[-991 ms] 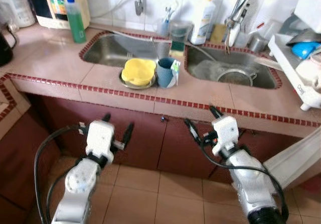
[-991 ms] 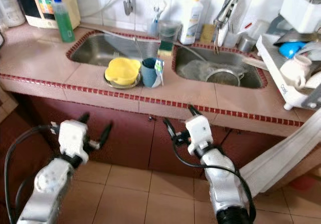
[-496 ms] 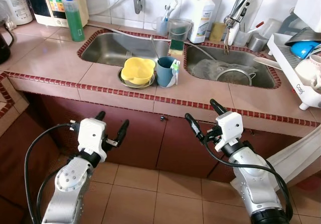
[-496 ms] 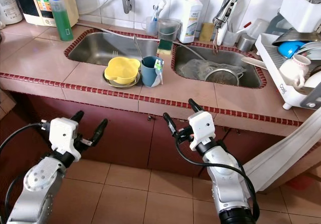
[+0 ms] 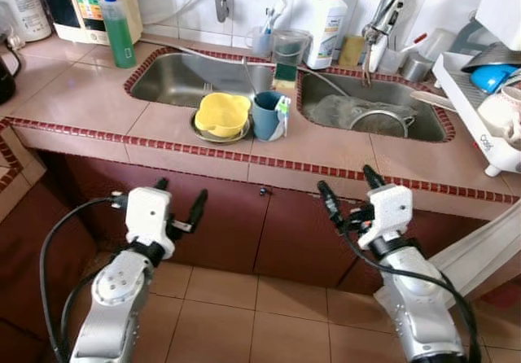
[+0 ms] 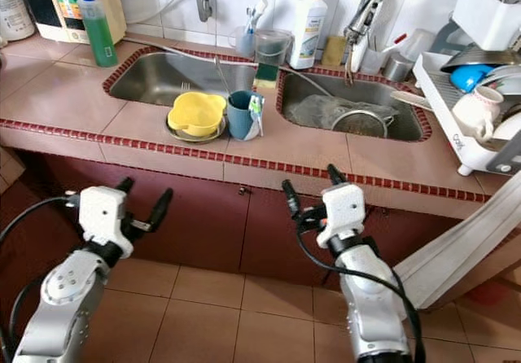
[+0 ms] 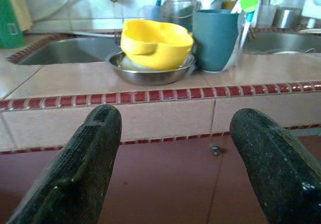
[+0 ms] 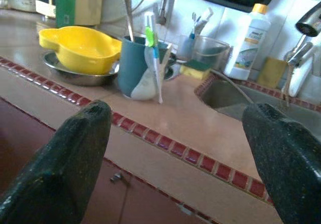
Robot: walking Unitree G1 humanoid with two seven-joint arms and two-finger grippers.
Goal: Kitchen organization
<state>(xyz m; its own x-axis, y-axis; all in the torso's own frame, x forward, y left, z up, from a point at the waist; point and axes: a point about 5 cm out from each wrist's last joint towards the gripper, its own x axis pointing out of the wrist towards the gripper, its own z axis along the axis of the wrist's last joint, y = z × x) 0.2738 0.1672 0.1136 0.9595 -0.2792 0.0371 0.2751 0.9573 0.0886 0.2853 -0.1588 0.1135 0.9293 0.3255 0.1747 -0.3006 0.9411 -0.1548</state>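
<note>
Grippers are held in front of the counter: our left gripper and right gripper both spread apart, near the yellow bowl and blue cup.

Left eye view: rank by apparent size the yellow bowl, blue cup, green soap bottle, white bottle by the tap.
1. yellow bowl, widest, though nearest the camera
2. green soap bottle and white bottle: look alike, not ranking them
3. blue cup, smallest by a narrow margin

Both grippers are held open in front of the counter edge.
</note>
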